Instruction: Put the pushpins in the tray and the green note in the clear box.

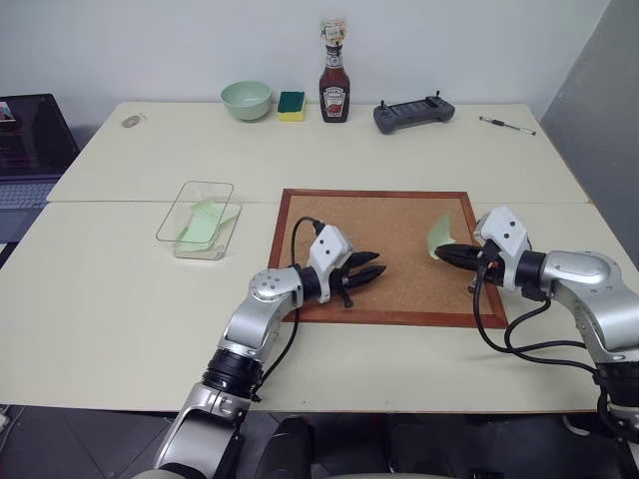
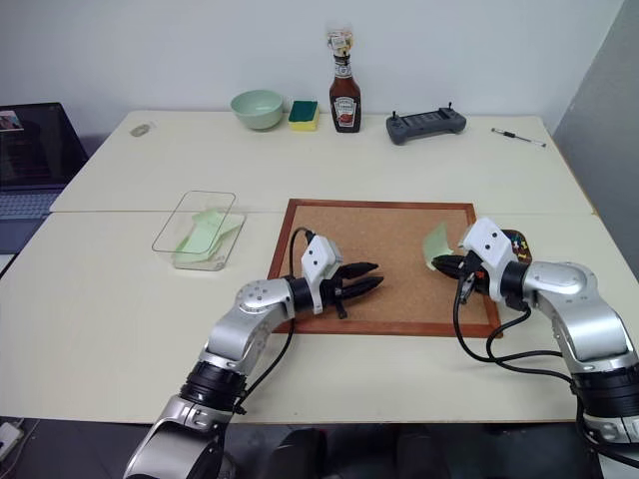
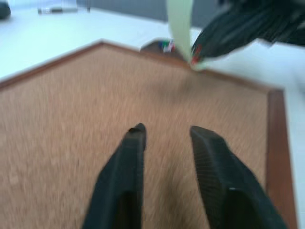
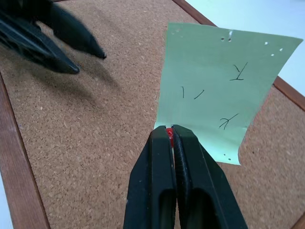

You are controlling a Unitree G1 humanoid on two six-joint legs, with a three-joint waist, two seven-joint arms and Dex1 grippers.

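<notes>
The right gripper [image 4: 170, 136] has its jaws pinched on a red pushpin [image 4: 168, 133] and the green note [image 4: 217, 90], lifted above the corkboard [image 1: 399, 239]. The left gripper [image 1: 367, 270], jaws parted and empty, hovers over the corkboard's middle.

Cream table [image 1: 120, 299], two tops butted along a seam. Wood-framed corkboard [image 1: 389, 249] lies flat near the front centre. Clear box [image 1: 197, 220] just left of it, pale green slips inside. Dark reddish tray [image 2: 515, 242] at the board's right edge, partly hidden. Along the back: pale green bowl [image 1: 247, 99], sponge [image 1: 291, 105], ketchup bottle [image 1: 333, 88], black controller [image 1: 413, 113], pen [image 1: 507, 125]. Small object [image 1: 131, 121] at back left, unidentifiable.
</notes>
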